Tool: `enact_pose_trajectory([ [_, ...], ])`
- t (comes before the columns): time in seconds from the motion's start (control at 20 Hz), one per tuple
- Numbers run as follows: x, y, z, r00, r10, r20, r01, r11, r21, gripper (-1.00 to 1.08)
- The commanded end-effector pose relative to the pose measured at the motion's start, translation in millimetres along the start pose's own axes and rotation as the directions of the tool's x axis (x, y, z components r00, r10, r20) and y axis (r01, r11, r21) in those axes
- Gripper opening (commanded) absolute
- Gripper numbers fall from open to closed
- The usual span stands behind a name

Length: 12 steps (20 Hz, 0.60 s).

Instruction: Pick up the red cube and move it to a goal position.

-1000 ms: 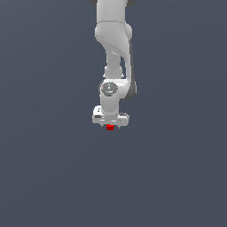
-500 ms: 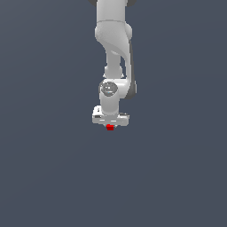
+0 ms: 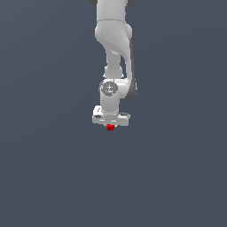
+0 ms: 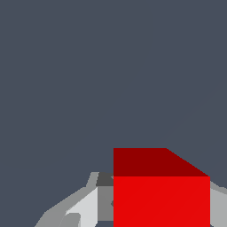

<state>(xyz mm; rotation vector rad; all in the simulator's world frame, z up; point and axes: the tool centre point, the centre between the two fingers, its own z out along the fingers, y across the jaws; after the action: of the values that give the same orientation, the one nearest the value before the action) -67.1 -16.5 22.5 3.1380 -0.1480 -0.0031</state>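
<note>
One cube, one arm, nothing else on the grey field, so use the gripper as your landmark.

Exterior view: the gripper [image 3: 111, 123] points straight down at the end of the white arm [image 3: 114, 48]. The red cube [image 3: 111, 127] sits directly under the gripper body, touching it from this angle, centred on its width. You see only a small part of the cube poking out below. No shadow or surface line under it, so you cannot tell from here whether it is lifted or on the ground. No goal marker is visible in this view.

Wrist view: the red cube [image 4: 161, 195] fills the space right at the gripper, with one finger [image 4: 84, 208] just beside one of its faces and a sliver of grey on the opposite side that reads as the other finger. Jaws stand against both sides of the cube, so I judge the gripper clenched on the red cube. Centred, vertical hold makes sense: a plain small cube carries best with flat faces square to the pads, so it will not twist in transit.

My read: you are past the grasp and in the carry step. Goal position is not shown, so remaining travel is unknown.
</note>
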Motion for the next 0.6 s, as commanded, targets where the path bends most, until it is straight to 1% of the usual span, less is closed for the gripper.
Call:
enact_pose_trajectory([
  [0.0, 3.3, -2.8, -5.3, 1.000, 0.000, -0.001, 0.000, 1.000, 0.000, -1.00],
  [0.25, 14.9, -13.1, -24.1, 1.000, 0.000, -0.001, 0.000, 1.000, 0.000, -1.00],
  [0.55, 37.5, -32.8, -60.5, 1.000, 0.000, -0.001, 0.000, 1.000, 0.000, -1.00],
])
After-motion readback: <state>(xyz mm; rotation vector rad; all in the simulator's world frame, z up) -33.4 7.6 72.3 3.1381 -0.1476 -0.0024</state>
